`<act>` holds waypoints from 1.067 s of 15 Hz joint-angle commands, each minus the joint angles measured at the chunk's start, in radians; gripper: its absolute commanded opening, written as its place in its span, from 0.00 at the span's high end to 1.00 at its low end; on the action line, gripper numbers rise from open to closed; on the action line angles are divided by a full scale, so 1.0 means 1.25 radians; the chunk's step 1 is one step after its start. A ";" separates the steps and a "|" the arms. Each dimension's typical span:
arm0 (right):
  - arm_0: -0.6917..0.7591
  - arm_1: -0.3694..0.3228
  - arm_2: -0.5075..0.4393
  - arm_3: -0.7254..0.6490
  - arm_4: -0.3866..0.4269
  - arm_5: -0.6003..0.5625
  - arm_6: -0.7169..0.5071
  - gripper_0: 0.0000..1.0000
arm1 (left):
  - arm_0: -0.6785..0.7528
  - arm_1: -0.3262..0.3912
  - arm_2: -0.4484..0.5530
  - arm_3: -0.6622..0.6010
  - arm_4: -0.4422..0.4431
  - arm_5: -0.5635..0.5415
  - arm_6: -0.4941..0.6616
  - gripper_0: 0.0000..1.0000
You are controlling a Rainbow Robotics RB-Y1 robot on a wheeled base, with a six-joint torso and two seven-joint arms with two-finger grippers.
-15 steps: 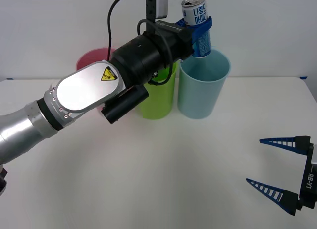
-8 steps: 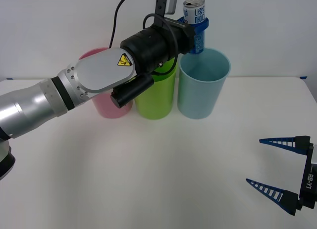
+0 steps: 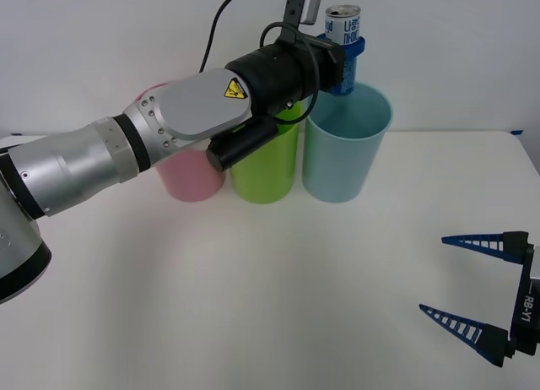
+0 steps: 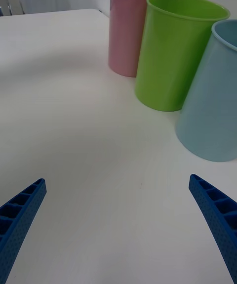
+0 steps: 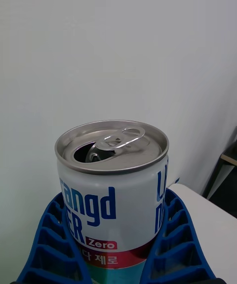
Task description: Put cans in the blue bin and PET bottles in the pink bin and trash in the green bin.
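We see the left gripper (image 3: 344, 52), fingers clamped on the can (image 3: 343, 37), upright above the blue bin (image 3: 346, 145). Right gripper (image 3: 472, 289) low over the bench (image 3: 253, 289), fingers apart.

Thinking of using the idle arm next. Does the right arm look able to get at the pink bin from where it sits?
Probably not directly: the green bin, blue bin and left arm stand between the right gripper and the pink bin.

Three bins stand in a row on the desk (image 3: 253, 306): one pink bin (image 4: 134, 24), one green bin (image 4: 177, 52) and one blue bin (image 3: 346, 145). There is one can (image 3: 343, 48), opened at the top. Two end effectors: the left end effector (image 3: 346, 52) and the right end effector (image 3: 472, 284)
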 commanded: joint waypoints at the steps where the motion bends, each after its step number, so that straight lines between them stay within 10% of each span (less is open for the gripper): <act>1: 0.000 0.000 0.000 0.000 0.000 0.000 0.000 0.00 | -0.009 -0.022 0.000 0.043 -0.001 -0.022 -0.006 1.00; 12: 0.000 0.000 0.000 0.000 0.000 0.000 0.000 0.00 | -0.013 -0.031 -0.027 0.070 0.006 -0.044 0.007 0.97; 14: 0.000 0.000 0.000 0.000 0.000 0.000 0.000 0.00 | -0.013 -0.032 -0.027 0.070 0.012 -0.043 0.011 0.28; 16: 0.000 0.000 0.000 0.000 0.000 0.000 0.000 0.00 | -0.016 -0.033 -0.027 0.067 0.017 -0.044 0.018 0.00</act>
